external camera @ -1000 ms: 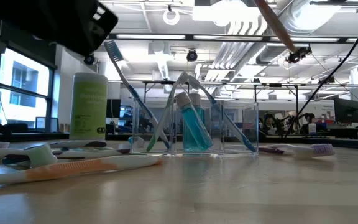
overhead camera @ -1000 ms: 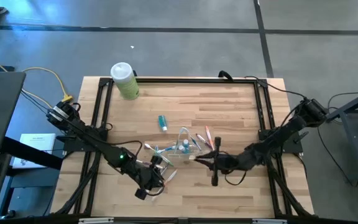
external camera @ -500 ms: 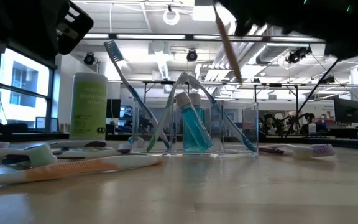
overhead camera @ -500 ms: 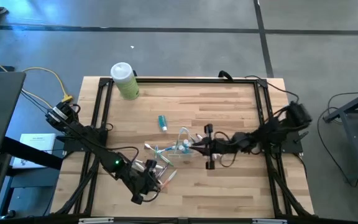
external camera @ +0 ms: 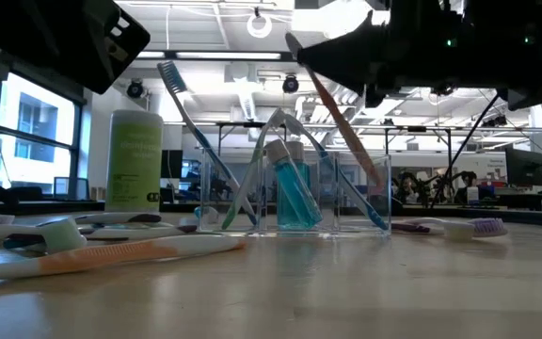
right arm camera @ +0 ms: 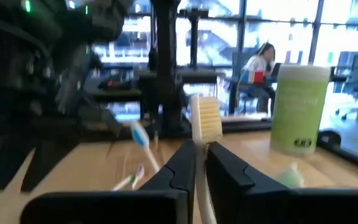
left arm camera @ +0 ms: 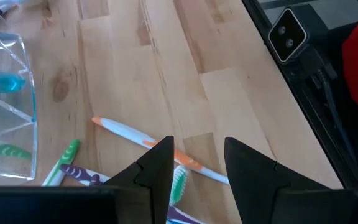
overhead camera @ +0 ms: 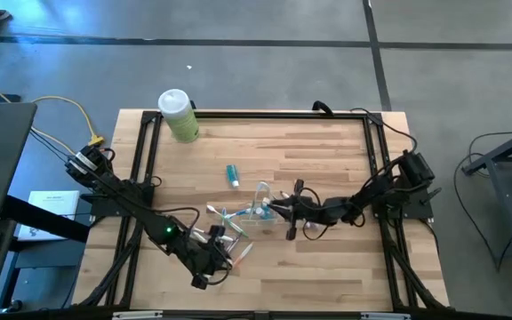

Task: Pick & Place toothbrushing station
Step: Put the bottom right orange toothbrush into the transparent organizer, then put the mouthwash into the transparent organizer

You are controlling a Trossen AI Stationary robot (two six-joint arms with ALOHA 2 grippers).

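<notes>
Fingers of my right arm [right arm camera: 197, 171] clamp a slim pink toothbrush [external camera: 342, 132] over the clear plastic cup [external camera: 294, 193] mid-tabletop; left fingers [left arm camera: 194, 165] apart, hovering near the front edge.

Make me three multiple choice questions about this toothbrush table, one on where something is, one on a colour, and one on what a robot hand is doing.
1. Where does the pale-green bottle stand on the table?
A. near its far left corner
B. inside the clear cup
C. near its right edge

2. What colour is the liquid in the tubes inside the clear cup?
A. red
B. teal
C. yellow

3. What is the right hand doing?
A. hanging open and empty
B. gripping the bottle
C. holding a toothbrush between its fingers

Answers:
1 A, the high view shows it at that corner.
2 B, the low view shows teal.
3 C, the right wrist view shows the brush head rising between its fingers.
</notes>
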